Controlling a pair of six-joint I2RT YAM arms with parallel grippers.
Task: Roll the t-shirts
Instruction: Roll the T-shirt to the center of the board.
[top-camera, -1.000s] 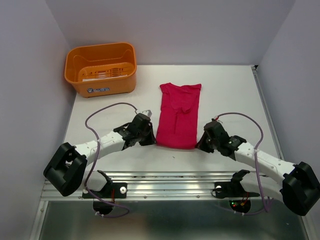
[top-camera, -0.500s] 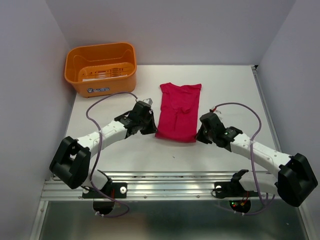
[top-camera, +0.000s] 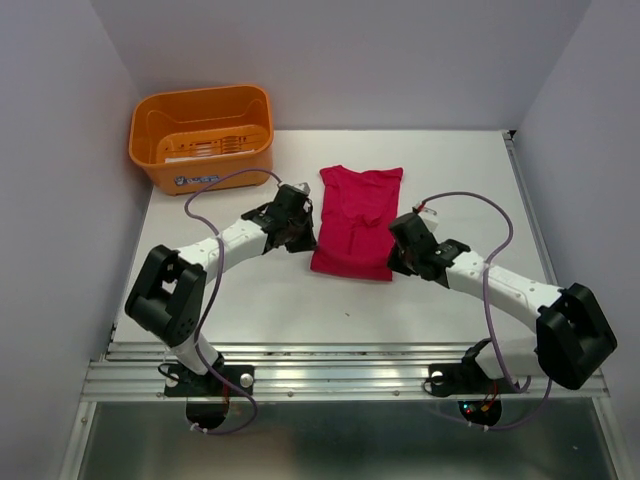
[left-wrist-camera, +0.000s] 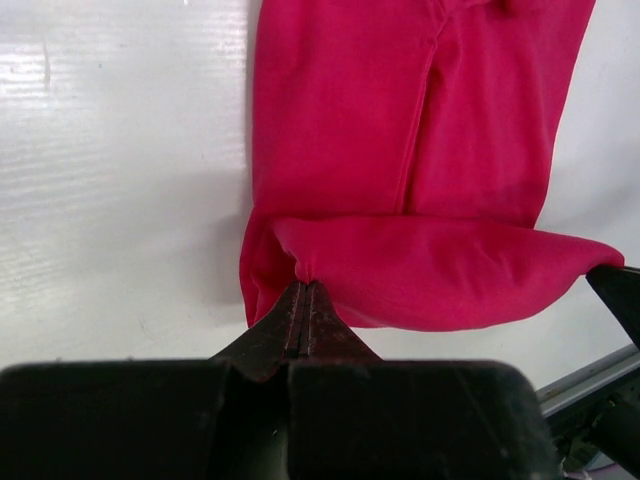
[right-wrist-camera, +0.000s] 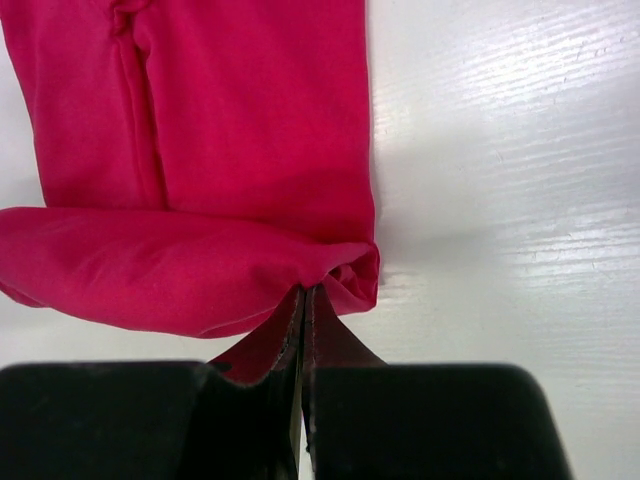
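The desk (top-camera: 465, 175) lay bare to the right of the t-shirt (top-camera: 358, 210) and in front of its near edge. An orange basket (top-camera: 215, 172) blocked the far left corner, well apart from the cloth. Both arms slanted in across the near half, the left tool (top-camera: 308, 238) pinching the shirt's near left corner and the right tool (top-camera: 393, 262) its near right corner, so the folded-over hem filled the gap between them, and walls (top-camera: 60, 200) closed in the left, back and right.
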